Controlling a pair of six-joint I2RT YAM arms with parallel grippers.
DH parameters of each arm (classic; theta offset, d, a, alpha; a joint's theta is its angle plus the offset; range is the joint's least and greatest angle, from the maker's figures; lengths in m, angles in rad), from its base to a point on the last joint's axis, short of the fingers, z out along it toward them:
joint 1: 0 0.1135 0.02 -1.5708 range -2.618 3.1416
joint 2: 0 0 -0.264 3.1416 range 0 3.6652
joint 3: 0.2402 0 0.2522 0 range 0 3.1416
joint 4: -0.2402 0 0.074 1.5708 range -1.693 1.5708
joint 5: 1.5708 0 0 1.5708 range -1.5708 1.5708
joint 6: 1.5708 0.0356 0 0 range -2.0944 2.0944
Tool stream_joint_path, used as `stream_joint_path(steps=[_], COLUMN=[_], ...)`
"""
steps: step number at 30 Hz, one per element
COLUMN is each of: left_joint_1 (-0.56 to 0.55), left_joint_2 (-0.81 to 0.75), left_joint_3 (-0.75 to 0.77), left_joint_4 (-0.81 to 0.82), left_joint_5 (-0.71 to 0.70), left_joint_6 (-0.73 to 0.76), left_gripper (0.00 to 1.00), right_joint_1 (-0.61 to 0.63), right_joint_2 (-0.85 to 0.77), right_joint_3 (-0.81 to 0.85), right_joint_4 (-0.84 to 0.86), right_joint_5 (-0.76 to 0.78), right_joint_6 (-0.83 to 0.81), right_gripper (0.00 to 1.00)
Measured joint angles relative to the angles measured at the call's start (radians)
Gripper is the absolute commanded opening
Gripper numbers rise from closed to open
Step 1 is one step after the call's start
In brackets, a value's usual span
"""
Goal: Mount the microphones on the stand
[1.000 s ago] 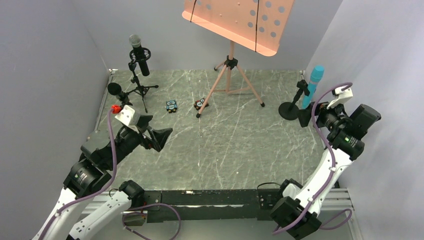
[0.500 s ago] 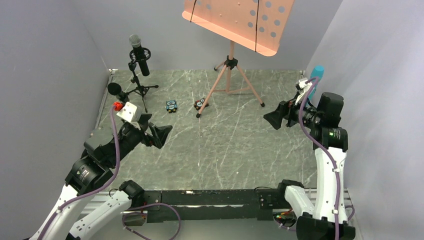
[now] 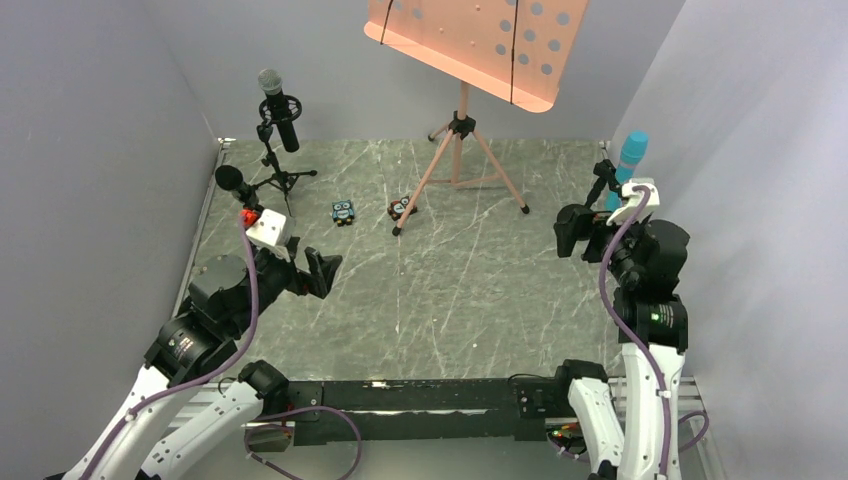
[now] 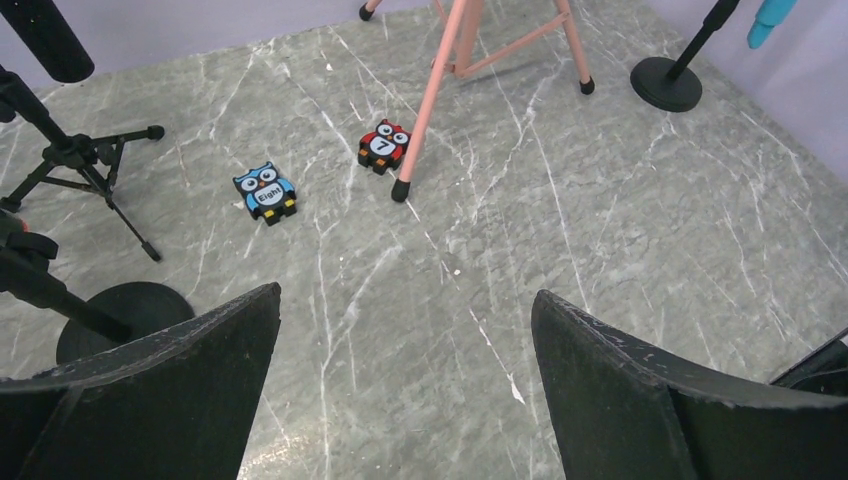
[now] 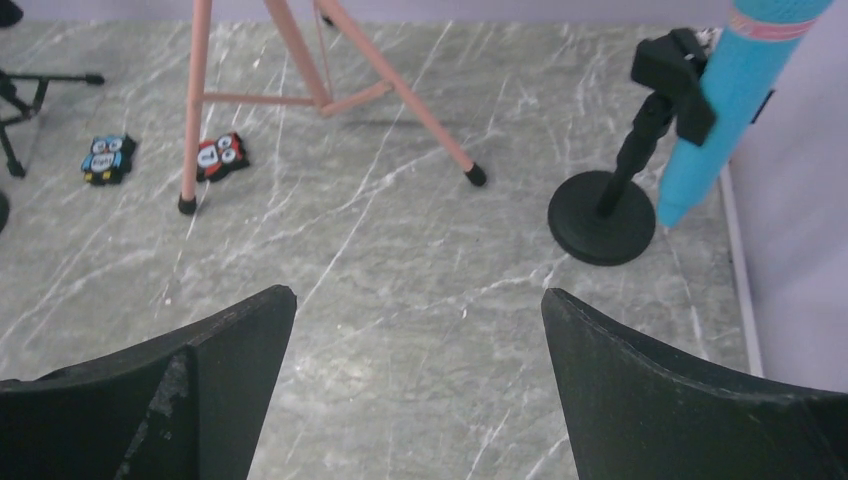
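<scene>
The black microphone with silver mesh head sits in the clip of a tripod stand at the back left. In front of it, a second black microphone with an orange end cap rests tilted on a round-base stand. At the far right, the turquoise microphone sits in the clip of another round-base stand. My left gripper hangs open over bare table, right of the round base. My right gripper is open and empty, left of the turquoise microphone's stand.
A pink music stand on three legs stands at the back centre. Near its front leg lie a blue owl figurine and a red owl figurine. Grey walls close off the left, back and right sides.
My right arm has swung sideways, and its gripper now sits further left. The left gripper has shifted slightly. Both stayed open.
</scene>
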Motion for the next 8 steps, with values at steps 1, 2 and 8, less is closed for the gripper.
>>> stream_joint_path(steps=[1, 2, 8], left_joint_1=[0.000, 0.000, 0.000], left_joint_2=[0.000, 0.000, -0.003], left_joint_3=[0.000, 0.000, -0.006], left_joint_4=[-0.001, -0.002, 0.000], left_joint_5=[-0.003, -0.005, -0.013], left_joint_6=[0.000, 0.000, 0.008], left_gripper=[0.99, 0.99, 0.99], right_joint_1=[0.000, 0.000, 0.000], right_joint_2=[-0.005, -0.013, -0.019], right_joint_3=[-0.002, -0.002, -0.018], right_joint_4=[0.006, 0.016, 0.088], right_joint_5=[0.008, 0.021, 0.071], right_joint_6=[0.005, 0.013, 0.042], right_gripper=[1.00, 1.00, 1.00])
